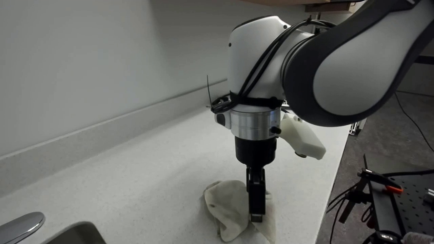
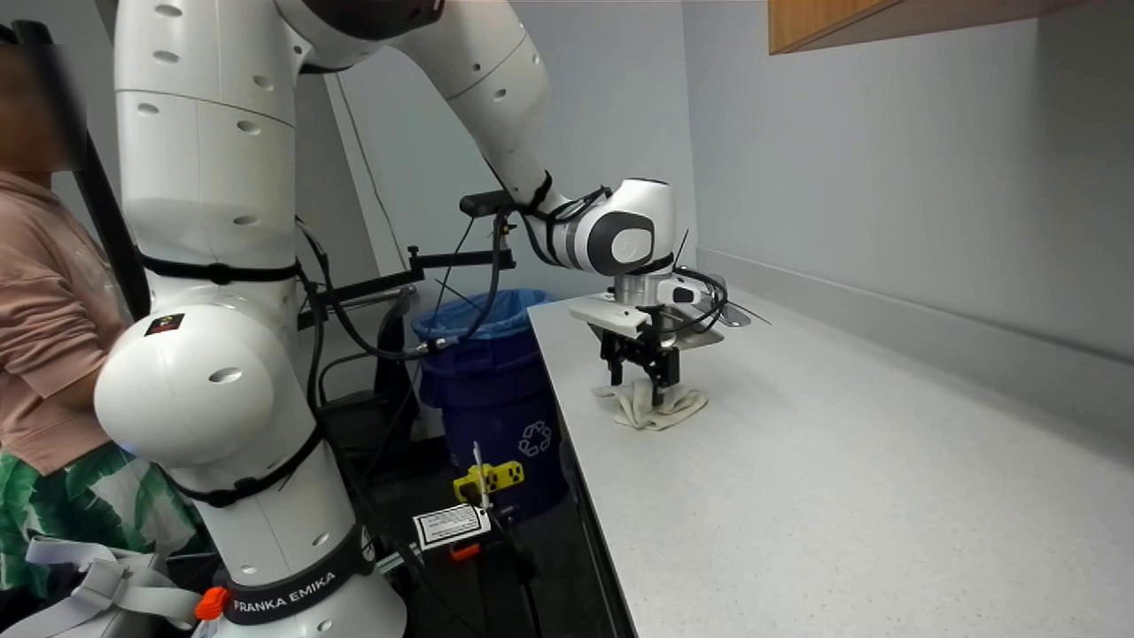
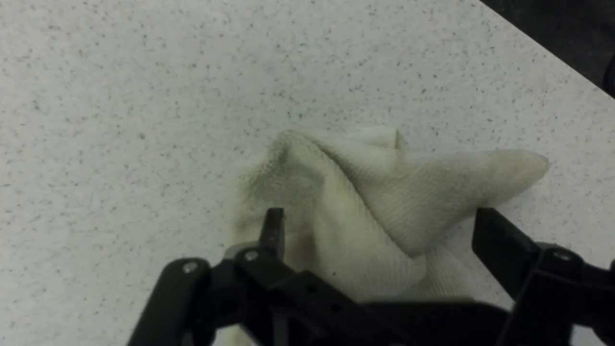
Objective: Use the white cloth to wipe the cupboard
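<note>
White cloth [image 3: 358, 218] lies crumpled on the speckled counter [image 3: 144, 110].
Jaws stand spread, its folds visible between them.

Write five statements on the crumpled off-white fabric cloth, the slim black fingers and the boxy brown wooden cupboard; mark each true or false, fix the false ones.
1. The crumpled off-white fabric cloth lies on the flat, pale speckled countertop. True.
2. The cloth is folded into a neat square. False: it is bunched up in loose, uneven folds.
3. In the wrist view, the slim black fingers stand apart, with cloth showing between them. True.
4. In an exterior view, the boxy brown wooden cupboard hangs higher than the countertop. True.
5. The cloth is pressed against that cupboard. False: it is down on the countertop, well below the cupboard.
</note>
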You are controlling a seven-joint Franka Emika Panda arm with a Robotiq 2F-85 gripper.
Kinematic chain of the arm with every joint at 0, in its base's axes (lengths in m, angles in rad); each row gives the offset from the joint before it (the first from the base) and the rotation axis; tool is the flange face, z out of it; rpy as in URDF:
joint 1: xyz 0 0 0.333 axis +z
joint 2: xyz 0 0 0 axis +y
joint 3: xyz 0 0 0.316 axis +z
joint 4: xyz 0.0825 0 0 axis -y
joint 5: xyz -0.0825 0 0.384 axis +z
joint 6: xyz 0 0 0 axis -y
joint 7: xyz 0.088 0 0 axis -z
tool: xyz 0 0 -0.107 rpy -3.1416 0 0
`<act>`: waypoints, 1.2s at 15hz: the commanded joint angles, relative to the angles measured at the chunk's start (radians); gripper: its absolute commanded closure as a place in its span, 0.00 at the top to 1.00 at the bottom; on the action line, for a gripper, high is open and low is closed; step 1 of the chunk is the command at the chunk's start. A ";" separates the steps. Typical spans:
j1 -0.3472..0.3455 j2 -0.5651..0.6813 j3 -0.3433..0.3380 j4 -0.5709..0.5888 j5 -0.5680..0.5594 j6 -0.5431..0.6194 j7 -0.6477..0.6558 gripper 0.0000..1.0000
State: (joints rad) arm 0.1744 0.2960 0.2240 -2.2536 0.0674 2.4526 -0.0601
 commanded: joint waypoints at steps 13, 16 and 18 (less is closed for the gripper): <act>-0.021 0.126 -0.010 0.115 0.022 0.071 -0.030 0.33; -0.043 0.102 -0.011 0.088 0.033 0.104 -0.035 0.11; -0.055 0.079 -0.007 0.064 0.036 0.116 -0.037 0.01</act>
State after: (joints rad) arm 0.1410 0.4104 0.2123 -2.1470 0.0678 2.5296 -0.0648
